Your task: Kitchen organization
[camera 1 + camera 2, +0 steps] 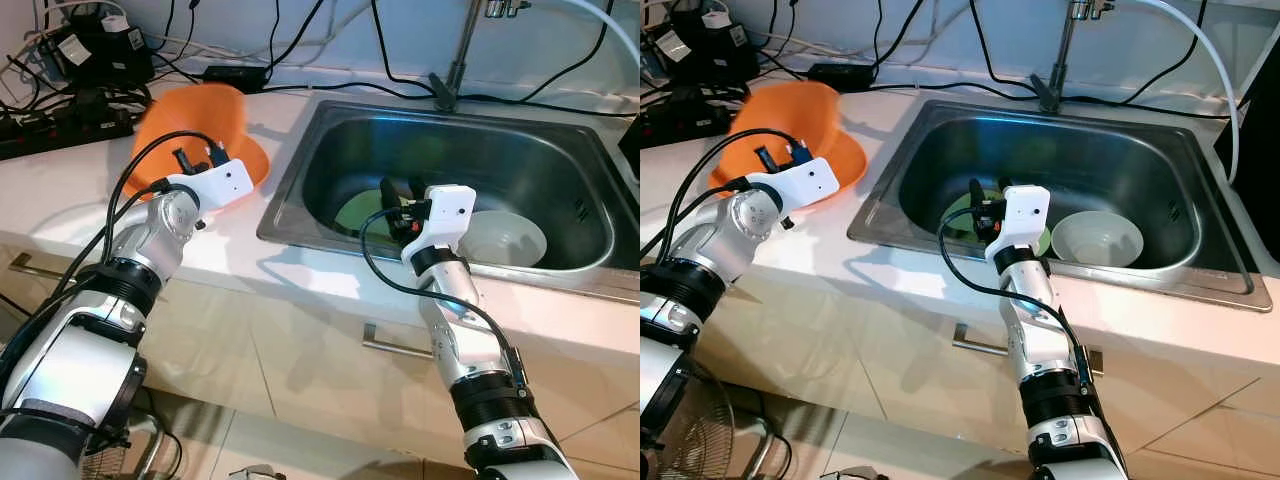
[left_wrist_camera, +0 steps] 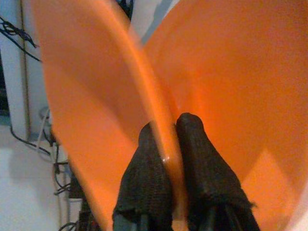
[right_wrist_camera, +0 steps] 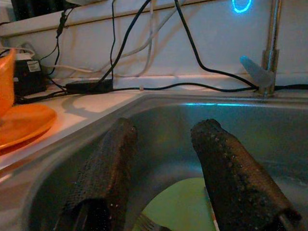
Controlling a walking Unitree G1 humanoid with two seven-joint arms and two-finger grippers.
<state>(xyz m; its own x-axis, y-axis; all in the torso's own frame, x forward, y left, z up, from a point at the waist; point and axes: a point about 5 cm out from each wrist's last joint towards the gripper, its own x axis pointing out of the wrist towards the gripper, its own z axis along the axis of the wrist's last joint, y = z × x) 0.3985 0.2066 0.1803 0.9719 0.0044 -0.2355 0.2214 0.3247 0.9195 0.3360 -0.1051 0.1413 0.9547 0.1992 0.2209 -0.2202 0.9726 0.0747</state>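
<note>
A tilted orange plate (image 1: 190, 115) is lifted over the white counter, left of the sink. My left gripper (image 1: 200, 155) is shut on its rim; in the left wrist view the two fingers (image 2: 149, 178) pinch the thin orange edge. Another orange plate (image 1: 255, 165) lies flat on the counter just under and beside the lifted one. Inside the steel sink (image 1: 480, 150) lie a green plate (image 1: 358, 210) and a white bowl (image 1: 505, 238). My right gripper (image 1: 400, 190) hangs open a little above the green plate (image 3: 178, 207), with nothing between its fingers.
A faucet (image 1: 455, 60) stands behind the sink. Black power strips, adapters and cables (image 1: 70, 110) crowd the counter's back left, and cables run along the wall. A drawer handle (image 1: 395, 345) sits below the counter edge.
</note>
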